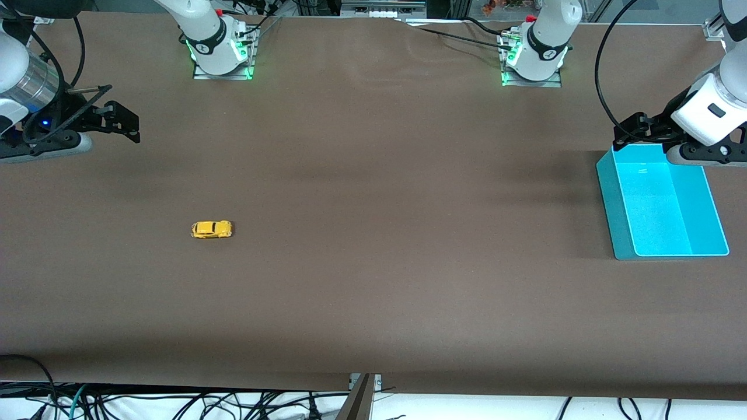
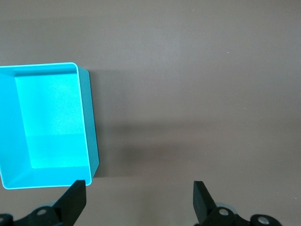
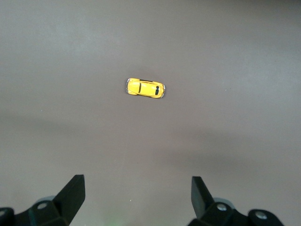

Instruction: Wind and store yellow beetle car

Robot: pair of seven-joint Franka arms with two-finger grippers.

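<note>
1. Tiny bright yellow beetle-shaped toy car (image 1: 212, 229) with dark windows sits on its wheels on the brown cloth-covered desk (image 1: 373, 280), toward the right arm's end, lengthwise along the desk's long side.
2. Yellow car also shows in the right wrist view (image 3: 145, 87), alone on bare desk surface, nothing touching it.
3. Right end effector (image 1: 119, 122) hangs over the desk at the right arm's end, well apart from the yellow car; fingers spread wide, nothing between them. Right wrist view shows both black fingertips (image 3: 73, 193) far apart with bare desk between.
4. Left end effector (image 1: 636, 131) hangs over the edge of the open-top turquoise plastic rectangular bin (image 1: 610, 198) that is farthest from the front camera; fingers spread wide, holding nothing.
5. Left wrist view shows the black fingertips (image 2: 75, 200) wide apart, one close to a corner of the turquoise bin (image 2: 91, 117), not visibly touching it.
6. Turquoise bin stands upright on the desk at the left arm's end, well apart from the yellow car; its inside shows only the bare bottom.
7. Both arm bases stand at the desk edge farthest from the front camera.
</note>
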